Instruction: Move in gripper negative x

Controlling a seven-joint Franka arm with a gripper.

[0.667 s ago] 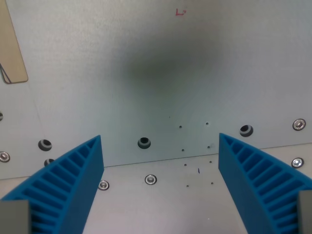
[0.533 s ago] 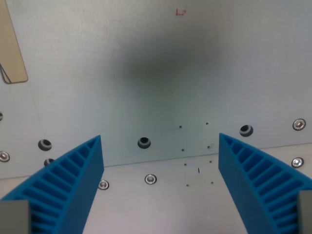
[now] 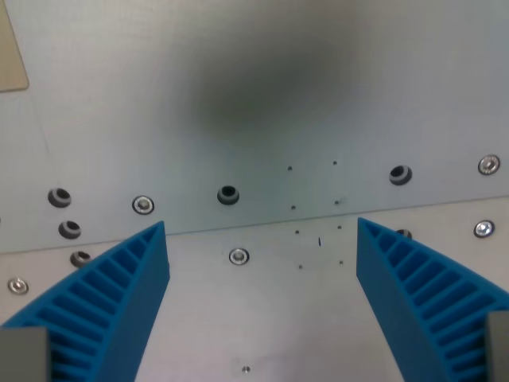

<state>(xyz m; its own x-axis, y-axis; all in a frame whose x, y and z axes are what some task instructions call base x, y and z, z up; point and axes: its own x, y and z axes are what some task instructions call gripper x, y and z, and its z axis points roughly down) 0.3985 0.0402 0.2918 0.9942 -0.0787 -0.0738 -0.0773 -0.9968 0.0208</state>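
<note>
End effector (image 3: 262, 274) wide open, nothing between the blue ribbed fingers (image 3: 111, 306), hanging over the grey metal tabletop (image 3: 262, 95) near the panel seam (image 3: 262, 227). Finger bases cut off at the bottom edge; small dark mark (image 3: 320, 241) too tiny to read. Tan strip (image 3: 12, 56) far left, mostly out of frame. Versus 0.5 s ago: whole scene slid up-frame, red mark gone, screw (image 3: 238, 256) and bolt hole (image 3: 228, 194) higher — camera moved, not the parts.
</note>
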